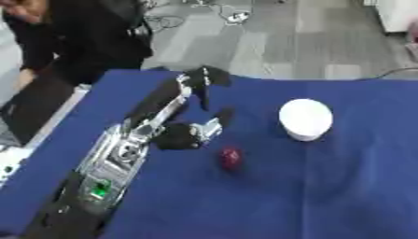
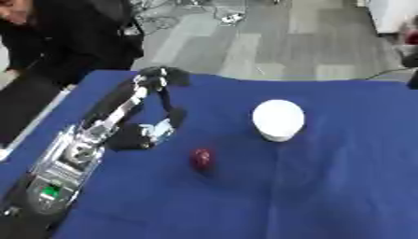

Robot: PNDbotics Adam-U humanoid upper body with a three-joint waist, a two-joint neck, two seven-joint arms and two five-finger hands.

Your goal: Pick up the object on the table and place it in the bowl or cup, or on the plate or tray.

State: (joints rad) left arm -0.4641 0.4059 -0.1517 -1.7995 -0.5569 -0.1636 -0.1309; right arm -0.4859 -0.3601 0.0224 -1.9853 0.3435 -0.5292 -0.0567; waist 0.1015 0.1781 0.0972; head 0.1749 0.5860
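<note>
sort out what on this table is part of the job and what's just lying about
Part of the job:
- small dark red object on the blue table
- white cup, to its right and farther back
- left hand, fingers relaxed, beside the red object, not touching it

Just lying about:
- cables on the grey floor beyond the table

Left hand [image 2: 159, 100] is extended over the blue table [image 2: 326, 186], fingers partly curled and holding nothing, positioned left of a small dark red object [image 2: 202, 158]. A white cup [image 2: 278, 119] stands right of the hand, apart from the red object.
</note>
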